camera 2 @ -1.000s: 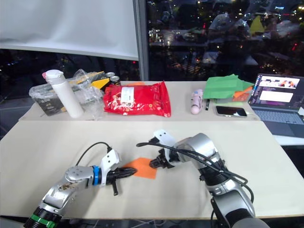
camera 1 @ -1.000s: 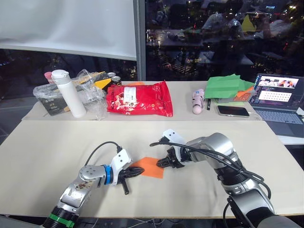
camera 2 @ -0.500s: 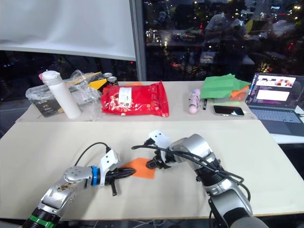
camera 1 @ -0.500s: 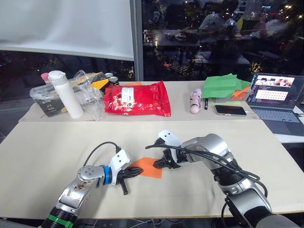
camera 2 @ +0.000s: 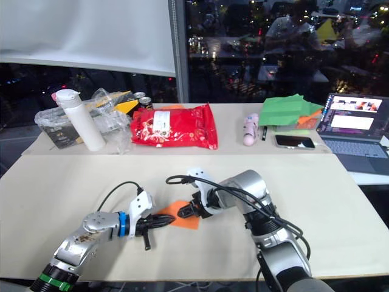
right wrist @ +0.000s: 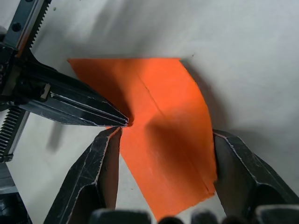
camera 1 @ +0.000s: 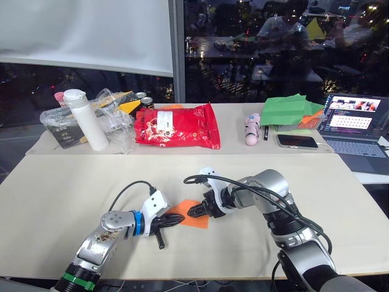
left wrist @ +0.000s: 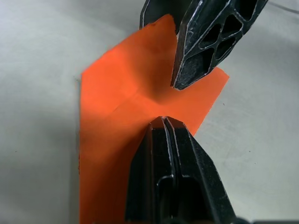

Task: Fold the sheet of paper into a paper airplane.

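Left pincer (camera 1: pixel 176 220): my fingers are clenched together with no gap, and their tip presses down on the sheet of paper (camera 1: pixel 196 214), pinning it at a crease near its middle. I judge this to be a hold-down, not a grasp.

Sheet of paper: it lies folded on the bench (camera 1: pixel 55 188), one edge bulging up, between my two pincers, near the front edge. The wrist views show at least one long crease and a shorter one crossing it. No pointed nose is visible, but folded flaps meet along a line down the middle. I judge the task to be at an early stage: the first corner folds are made; the wing folds and final shaping remain.

Right pincer (right wrist: pixel 166 140): my fingers are released and spread wide, straddling the sheet's width, one fingertip close beside the left pincer's tip. Nothing is gripped.

Change from the earlier frame: my right pincer has advanced leftward over the sheet, from its right edge toward the middle. The left pincer and the sheet have stayed in place.
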Robot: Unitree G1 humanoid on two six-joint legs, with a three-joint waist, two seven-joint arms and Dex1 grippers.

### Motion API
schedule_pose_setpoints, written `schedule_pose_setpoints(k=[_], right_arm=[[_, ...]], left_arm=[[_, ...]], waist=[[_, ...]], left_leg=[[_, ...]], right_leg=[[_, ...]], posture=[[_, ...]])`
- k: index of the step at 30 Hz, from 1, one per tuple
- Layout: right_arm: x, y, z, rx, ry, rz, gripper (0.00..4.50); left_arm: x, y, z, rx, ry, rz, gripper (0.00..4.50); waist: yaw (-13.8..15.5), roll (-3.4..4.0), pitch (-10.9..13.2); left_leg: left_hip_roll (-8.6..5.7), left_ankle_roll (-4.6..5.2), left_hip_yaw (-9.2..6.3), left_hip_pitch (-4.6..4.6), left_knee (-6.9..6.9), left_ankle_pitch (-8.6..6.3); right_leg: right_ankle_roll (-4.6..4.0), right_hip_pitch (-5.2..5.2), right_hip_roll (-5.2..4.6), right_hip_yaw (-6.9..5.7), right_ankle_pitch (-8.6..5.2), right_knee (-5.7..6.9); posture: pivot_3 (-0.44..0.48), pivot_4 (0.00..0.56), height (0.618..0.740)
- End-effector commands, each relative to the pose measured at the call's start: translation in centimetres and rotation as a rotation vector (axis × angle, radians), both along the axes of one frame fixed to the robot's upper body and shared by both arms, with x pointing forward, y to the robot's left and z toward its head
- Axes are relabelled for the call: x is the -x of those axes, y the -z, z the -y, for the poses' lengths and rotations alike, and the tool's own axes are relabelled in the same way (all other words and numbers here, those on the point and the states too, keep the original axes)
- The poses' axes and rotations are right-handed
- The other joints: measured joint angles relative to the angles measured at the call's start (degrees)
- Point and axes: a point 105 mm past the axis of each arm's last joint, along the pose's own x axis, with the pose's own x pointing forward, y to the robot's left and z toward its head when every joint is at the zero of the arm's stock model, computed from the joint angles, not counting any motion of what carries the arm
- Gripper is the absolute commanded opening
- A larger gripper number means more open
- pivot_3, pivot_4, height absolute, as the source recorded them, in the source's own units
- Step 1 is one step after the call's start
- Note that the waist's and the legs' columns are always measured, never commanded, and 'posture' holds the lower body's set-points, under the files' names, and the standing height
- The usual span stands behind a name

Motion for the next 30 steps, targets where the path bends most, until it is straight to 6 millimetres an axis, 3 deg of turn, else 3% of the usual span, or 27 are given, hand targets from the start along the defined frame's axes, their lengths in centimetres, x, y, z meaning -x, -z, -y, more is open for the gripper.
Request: schedule_pose_setpoints(k=[1, 11, 21, 30], right_arm=[[-0.1, -0.6, -0.1, -0.021, -0.015, 0.025, 2.98], [-0.9, -2.2, 0.0, -0.144, -0.102, 0.242, 2.98], [0.4, -1.2, -0.1, -0.174, -0.142, 0.201, 2.98], [-2.1, -2.5, 1.7, -0.183, -0.036, 0.235, 2.98]], left_arm=[[0.5, 1.7, -0.5, -0.038, -0.014, -0.069, 0.00], [0.6, 1.7, -0.5, -0.044, -0.009, -0.072, 0.00], [0.5, 1.8, -0.4, -0.044, -0.002, -0.069, 0.00], [0.6, 1.8, -0.5, -0.049, 0.000, -0.070, 0.00]], waist=[[0.0, 0.00, 0.0], [0.0, 0.00, 0.0], [0.1, 0.00, 0.0], [0.1, 0.00, 0.0]], left_leg=[[0.00, 0.00, 0.00, 0.00, 0.00, 0.00], [0.00, 0.00, 0.00, 0.00, -0.01, 0.00], [0.00, 0.00, 0.00, -0.02, -0.01, 0.00], [-0.01, 0.00, 0.00, -0.03, -0.01, 0.00]], right_leg=[[0.00, -0.01, 0.00, 0.00, 0.00, 0.00], [0.01, -0.02, 0.00, 0.00, -0.01, -0.04], [0.01, -0.02, 0.00, 0.00, -0.01, -0.04], [0.01, -0.01, -0.01, 0.00, -0.01, -0.06]], posture=[[0.000, 0.150, 0.715], [0.000, 0.150, 0.715], [0.000, 0.150, 0.715], [0.000, 0.150, 0.715]])
